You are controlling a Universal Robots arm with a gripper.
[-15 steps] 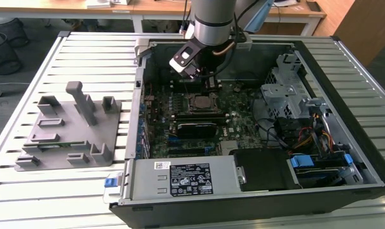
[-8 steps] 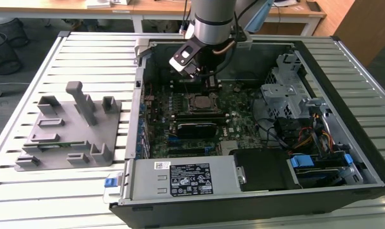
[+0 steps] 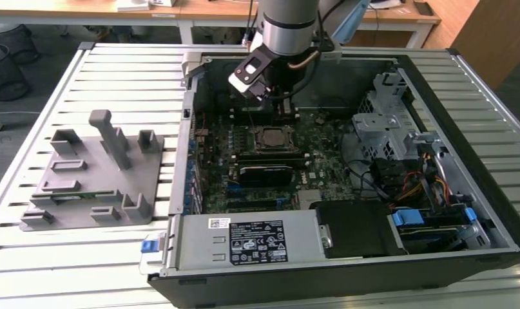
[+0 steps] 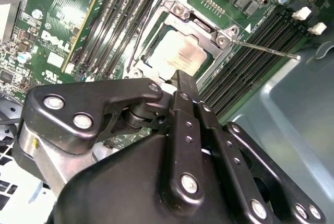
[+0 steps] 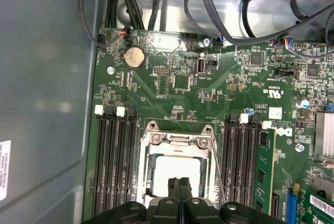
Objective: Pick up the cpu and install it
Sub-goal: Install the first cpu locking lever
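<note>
The cpu (image 4: 180, 54) is a silvery square lying flat inside the open metal socket frame (image 4: 201, 23) on the green motherboard. It also shows as a pale square (image 5: 169, 169) in the first wrist view and at the board's middle (image 3: 269, 138) in the exterior view. My gripper (image 4: 183, 80) hangs just above the cpu's edge, its two black fingers pressed together with nothing between them. The shut fingertips (image 5: 175, 183) overlap the cpu's near edge in the first wrist view. In the exterior view the gripper (image 3: 283, 111) sits just behind the socket, inside the computer case.
The socket's thin metal lever (image 4: 266, 50) sticks out sideways over the memory slots (image 5: 109, 166). A black heatsink block (image 3: 264, 174) lies in front of the socket. A grey drive cage (image 3: 388, 122) and cables stand on the exterior view's right. A grey fixture (image 3: 96, 174) sits outside the case.
</note>
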